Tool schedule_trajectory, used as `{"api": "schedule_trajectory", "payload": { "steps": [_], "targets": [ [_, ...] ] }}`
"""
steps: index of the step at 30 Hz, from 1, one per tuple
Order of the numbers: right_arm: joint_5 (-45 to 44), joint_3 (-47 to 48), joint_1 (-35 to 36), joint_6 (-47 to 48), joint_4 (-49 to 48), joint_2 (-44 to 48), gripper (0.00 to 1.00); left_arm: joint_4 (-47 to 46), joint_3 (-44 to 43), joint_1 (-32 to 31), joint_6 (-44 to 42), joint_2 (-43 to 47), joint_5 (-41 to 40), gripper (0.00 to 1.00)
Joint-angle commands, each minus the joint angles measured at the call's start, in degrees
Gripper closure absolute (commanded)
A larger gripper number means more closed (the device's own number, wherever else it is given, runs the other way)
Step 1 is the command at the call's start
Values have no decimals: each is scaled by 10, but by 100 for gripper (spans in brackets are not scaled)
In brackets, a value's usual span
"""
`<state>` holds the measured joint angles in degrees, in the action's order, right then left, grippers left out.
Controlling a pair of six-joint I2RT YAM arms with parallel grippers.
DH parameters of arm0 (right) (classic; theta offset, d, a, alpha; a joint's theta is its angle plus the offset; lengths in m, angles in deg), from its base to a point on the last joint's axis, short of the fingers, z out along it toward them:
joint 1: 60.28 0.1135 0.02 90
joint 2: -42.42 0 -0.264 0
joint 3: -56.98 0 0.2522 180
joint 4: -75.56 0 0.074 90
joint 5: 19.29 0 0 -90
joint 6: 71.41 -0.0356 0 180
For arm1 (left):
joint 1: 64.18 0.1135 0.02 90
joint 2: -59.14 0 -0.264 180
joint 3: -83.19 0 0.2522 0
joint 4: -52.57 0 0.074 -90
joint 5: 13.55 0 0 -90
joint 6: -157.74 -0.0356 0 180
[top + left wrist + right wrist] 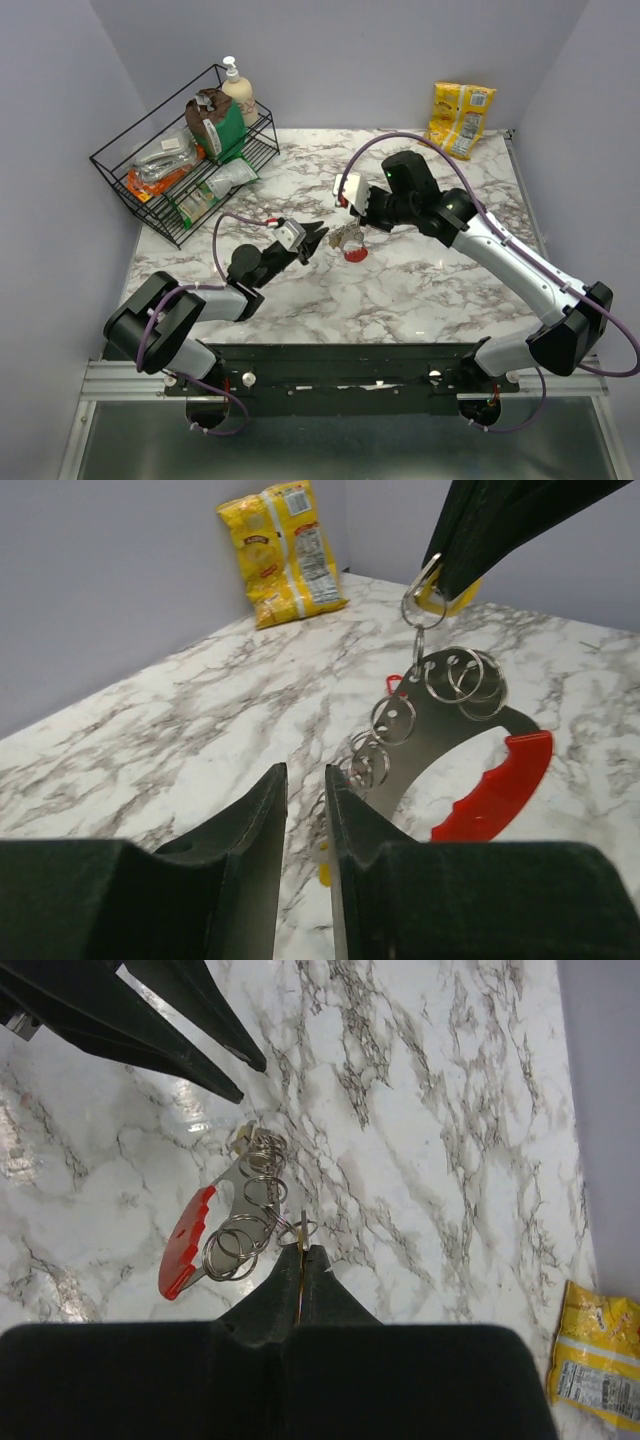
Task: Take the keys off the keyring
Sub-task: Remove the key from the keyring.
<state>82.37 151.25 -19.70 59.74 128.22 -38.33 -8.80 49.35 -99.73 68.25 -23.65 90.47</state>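
The keyring is a curved silvery plate with a red grip and several thin rings; it hangs well above the marble table. My right gripper is shut on a yellow-headed key joined to the top small ring, and it holds the whole bunch up. In the right wrist view that key shows edge-on between the shut jaws, with the red grip lower left. My left gripper is open by a narrow gap, empty, just left of the bunch. A yellow bit shows below its fingers.
A black wire rack with packets and a soap bottle stands at the back left. A yellow snack bag leans at the back right wall, and also shows in the left wrist view. Grey walls close in the table.
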Motion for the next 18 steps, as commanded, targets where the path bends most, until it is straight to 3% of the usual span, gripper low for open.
{"api": "schedule_trajectory", "payload": {
  "steps": [1,3,5,7,18],
  "targets": [
    [32,-7,1,20,5,-9,99,-157,-15,5,83,-14,88,65],
    [39,-11,4,23,7,-9,99,-164,-24,8,101,-25,104,63],
    [40,-21,12,34,8,-15,99,-171,-50,28,196,-37,178,60],
    [43,-24,15,34,8,-18,99,-177,-62,33,218,-45,193,60],
    [43,-23,43,29,5,-32,99,-167,-81,36,248,-64,239,57]
  ]
}}
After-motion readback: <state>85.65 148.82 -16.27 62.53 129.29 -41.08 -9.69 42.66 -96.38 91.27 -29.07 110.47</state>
